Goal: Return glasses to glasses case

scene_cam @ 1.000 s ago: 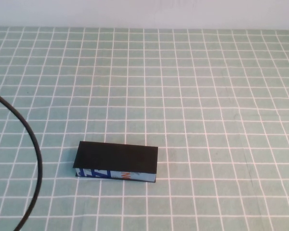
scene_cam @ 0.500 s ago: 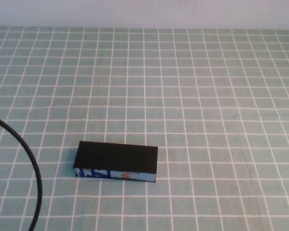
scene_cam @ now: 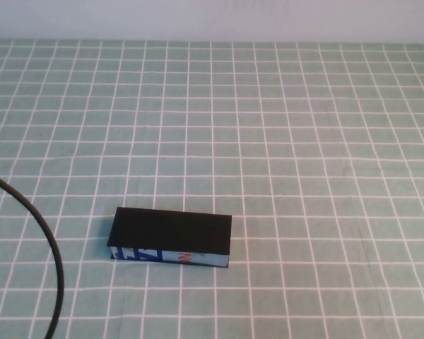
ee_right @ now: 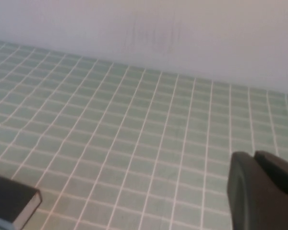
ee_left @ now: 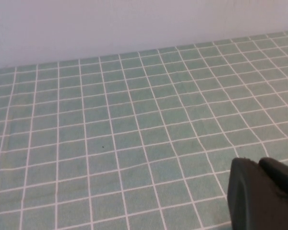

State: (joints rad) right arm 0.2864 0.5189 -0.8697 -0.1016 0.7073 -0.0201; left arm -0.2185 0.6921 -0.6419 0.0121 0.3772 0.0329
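The glasses case (scene_cam: 171,233) lies on the green checked cloth at the near left of centre, lid shut flat, its blue, white and orange front side facing me. One corner of it also shows in the right wrist view (ee_right: 12,200). The glasses are not in view. My left gripper (ee_left: 259,164) shows only in the left wrist view, shut and empty above bare cloth. My right gripper (ee_right: 254,155) shows only in the right wrist view, shut and empty, well away from the case. Neither gripper shows in the high view.
A black cable (scene_cam: 46,244) curves along the near left edge of the high view, left of the case. The green checked cloth (scene_cam: 283,141) covers the table up to a pale wall (scene_cam: 212,18) at the back.
The black cable at the left has slid down toward the near edge. The case has not moved.
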